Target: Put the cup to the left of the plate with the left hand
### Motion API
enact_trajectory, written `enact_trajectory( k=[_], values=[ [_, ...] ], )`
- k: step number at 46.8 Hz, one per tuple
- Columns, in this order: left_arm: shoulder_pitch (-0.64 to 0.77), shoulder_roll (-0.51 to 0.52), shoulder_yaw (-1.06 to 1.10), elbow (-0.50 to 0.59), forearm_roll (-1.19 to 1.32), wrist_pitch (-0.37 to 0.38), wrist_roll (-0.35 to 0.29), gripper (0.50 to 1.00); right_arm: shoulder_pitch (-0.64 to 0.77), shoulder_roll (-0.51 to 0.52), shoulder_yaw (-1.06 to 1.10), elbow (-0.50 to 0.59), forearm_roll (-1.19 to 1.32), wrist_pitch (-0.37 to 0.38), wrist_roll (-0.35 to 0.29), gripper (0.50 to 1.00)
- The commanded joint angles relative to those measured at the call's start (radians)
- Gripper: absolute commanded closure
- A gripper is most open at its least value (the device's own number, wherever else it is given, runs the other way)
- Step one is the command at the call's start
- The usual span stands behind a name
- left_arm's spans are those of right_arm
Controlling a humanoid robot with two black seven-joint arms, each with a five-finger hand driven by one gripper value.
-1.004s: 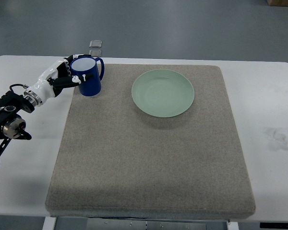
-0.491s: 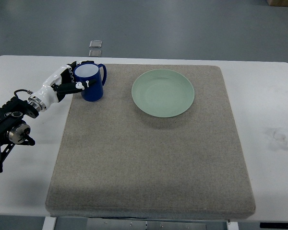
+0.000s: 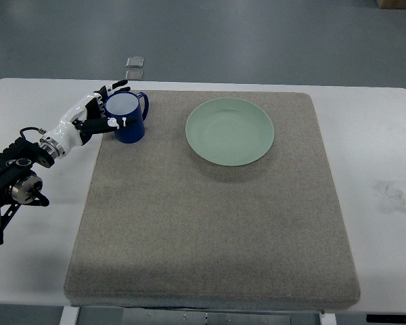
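White surface (image 3: 27, 101) carried a grey felt mat (image 3: 210, 223); the left hand's (image 3: 95, 115) fingers (image 3: 115, 122) stood apart around an upright, empty blue mug (image 3: 128, 118), left of the empty pale-green round plate (image 3: 230, 131).

Glossy blue cup (image 3: 128, 117), smooth matt-green plate (image 3: 229, 131), rough grey felt mat (image 3: 210, 223), smooth white table (image 3: 382, 169)

Cup (image 3: 127, 116) set down on mat; left hand (image 3: 95, 114) fingers now spreading open.

Left robot hand (image 3: 103, 112) at far left, fingers loosely spread.
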Motion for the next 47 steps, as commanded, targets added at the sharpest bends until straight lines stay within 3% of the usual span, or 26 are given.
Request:
enact_trajectory(
  k=[1, 20, 37, 47],
  values=[
    [0.000, 0.011, 0.000, -0.009, -0.005, -0.007, 0.000, 0.501, 0.000, 0.000, 0.000, 0.000, 0.000, 0.000, 0.000, 0.568],
    [-0.012, 0.152, -0.014, -0.087, -0.132, -0.015, 0.005, 0.501, 0.000, 0.000, 0.000, 0.000, 0.000, 0.000, 0.000, 0.568],
    [-0.113, 0.301, -0.002, -0.095, -0.303, -0.165, 0.028, 0.500, 0.000, 0.000, 0.000, 0.000, 0.000, 0.000, 0.000, 0.568],
    [-0.137, 0.301, -0.005, -0.084, -0.335, -0.176, 0.072, 0.501, 0.000, 0.000, 0.000, 0.000, 0.000, 0.000, 0.000, 0.568]
  ],
)
